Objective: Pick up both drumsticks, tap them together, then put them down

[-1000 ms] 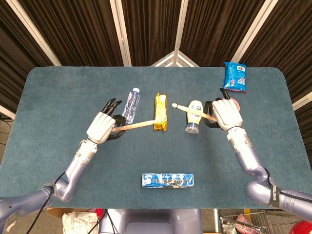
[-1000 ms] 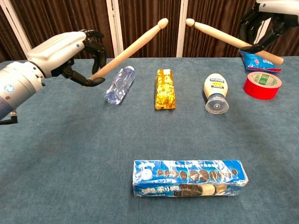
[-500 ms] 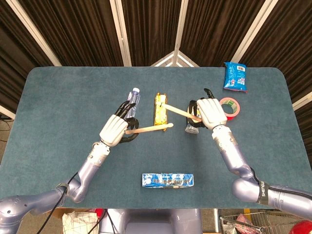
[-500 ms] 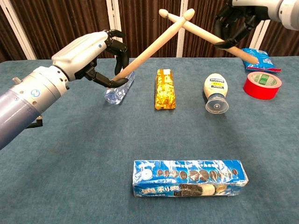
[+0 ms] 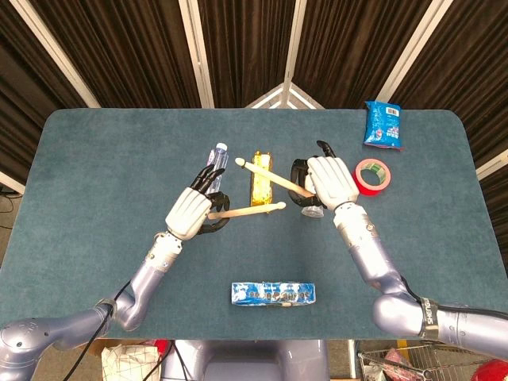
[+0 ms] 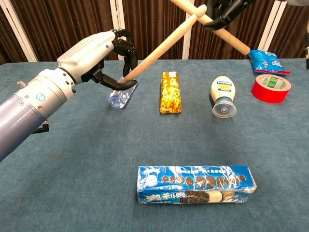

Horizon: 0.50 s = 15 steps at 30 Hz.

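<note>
- Both hands drew closer over the table's middle since a second earlier, when the stick tips were apart.
- Left hand [image 6: 96, 50] gripped the left stick [image 6: 166, 43]; right hand [image 5: 332, 178] gripped the right stick [image 5: 270, 178].
- Sticks still apart above the gold packet [image 6: 171, 92], not touching.
- Tap and setting down remained.

Table: large, rounded corners, covered in blue-green felt [image 5: 95, 175].
Backdrop: dark brown pleated curtains [image 5: 246, 48] behind the table.
Frame: white slanted bars [image 5: 194, 51] crossing the curtains.
Light: even, with soft shadows.
</note>
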### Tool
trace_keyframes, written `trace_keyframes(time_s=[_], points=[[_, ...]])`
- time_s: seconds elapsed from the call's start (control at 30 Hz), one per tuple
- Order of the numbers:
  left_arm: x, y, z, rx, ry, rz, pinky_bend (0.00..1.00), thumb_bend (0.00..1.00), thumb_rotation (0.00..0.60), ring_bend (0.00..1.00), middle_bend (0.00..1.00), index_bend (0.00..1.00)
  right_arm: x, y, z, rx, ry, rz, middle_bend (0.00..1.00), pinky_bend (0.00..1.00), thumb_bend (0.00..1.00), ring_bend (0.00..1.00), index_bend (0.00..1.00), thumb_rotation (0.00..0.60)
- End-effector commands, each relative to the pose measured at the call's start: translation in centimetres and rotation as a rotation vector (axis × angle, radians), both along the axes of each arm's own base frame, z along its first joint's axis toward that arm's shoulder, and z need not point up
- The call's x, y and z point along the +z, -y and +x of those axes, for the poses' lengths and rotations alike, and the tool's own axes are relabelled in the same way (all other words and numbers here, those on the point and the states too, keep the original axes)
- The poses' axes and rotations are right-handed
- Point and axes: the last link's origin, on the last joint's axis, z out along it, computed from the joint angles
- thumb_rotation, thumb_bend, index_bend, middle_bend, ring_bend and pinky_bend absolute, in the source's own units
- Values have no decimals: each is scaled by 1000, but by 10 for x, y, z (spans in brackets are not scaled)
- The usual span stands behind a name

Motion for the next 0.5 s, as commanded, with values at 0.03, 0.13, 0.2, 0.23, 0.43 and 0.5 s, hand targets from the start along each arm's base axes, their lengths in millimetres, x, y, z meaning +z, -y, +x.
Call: trace_keyframes(time_s=[0.03, 0.13, 0.2, 0.23, 0.43, 0.5], points=[[2, 0, 1, -2, 12, 3, 0, 462, 600, 94, 671, 682, 8, -1, 3, -4, 38, -2, 613, 0, 444, 422, 766, 600], [3, 1, 1, -4, 26, 3, 0, 462, 600, 94, 671, 682, 13, -1, 2, -16, 60, 0, 613, 0, 446, 422, 768, 600], [5, 1, 1, -6, 35, 3, 0, 462, 600, 94, 671, 682, 17, -1, -2, -25, 70, 2, 613, 0, 449, 422, 768, 600], [5, 1, 1, -6, 39, 2, 0, 462, 600, 95, 671, 682, 17, -1, -3, -28, 74, 3, 613, 0, 450, 422, 768, 600], [11, 0, 4, -8, 75, 6, 0, 461, 600, 94, 671, 683, 23, -6, -18, -31, 101, 16, 613, 0, 453, 422, 768, 600], [12, 0, 5, -7, 84, 5, 0, 460, 600, 94, 671, 684, 23, -7, -24, -32, 105, 20, 613, 0, 453, 422, 768, 600]])
